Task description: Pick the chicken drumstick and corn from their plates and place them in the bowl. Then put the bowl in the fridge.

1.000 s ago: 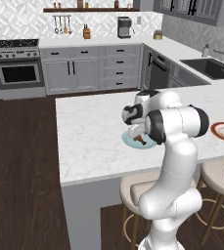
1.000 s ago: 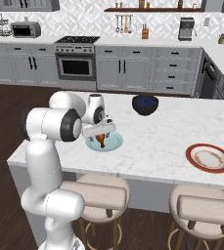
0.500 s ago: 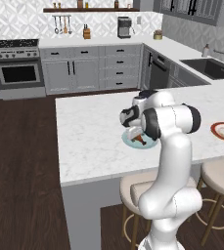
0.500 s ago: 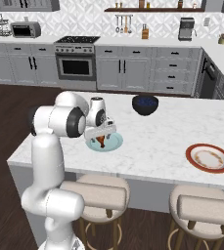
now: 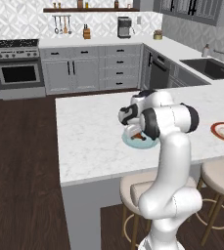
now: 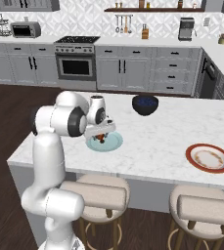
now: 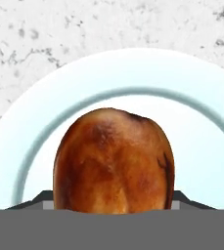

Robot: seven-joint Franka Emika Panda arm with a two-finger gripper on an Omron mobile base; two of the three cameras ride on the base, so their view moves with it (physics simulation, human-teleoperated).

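Note:
The reddish-brown chicken drumstick (image 7: 113,161) is held just above the pale light-blue plate (image 7: 113,68) on the white marble island. My gripper (image 7: 113,197) reaches down onto it, and its dark fingertips (image 7: 44,196) press against both sides of the meaty end. From the base cameras the hand covers most of the drumstick (image 6: 101,138) over the plate (image 6: 114,142), with the gripper (image 5: 135,133) low above the plate (image 5: 133,144). The cream plate with the red-orange rim (image 6: 209,157) sits far to the right. The corn, the grey-blue bowl and the fridge are out of view.
A dark navy bowl (image 6: 145,104) stands on the island behind the blue plate. Two bar stools (image 6: 99,193) tuck under the island's near edge. Grey cabinets and a stove (image 6: 77,61) line the back wall.
The hand has risen a little from the blue plate and its fingers now sit around the drumstick. The plates and the dark bowl have not moved.

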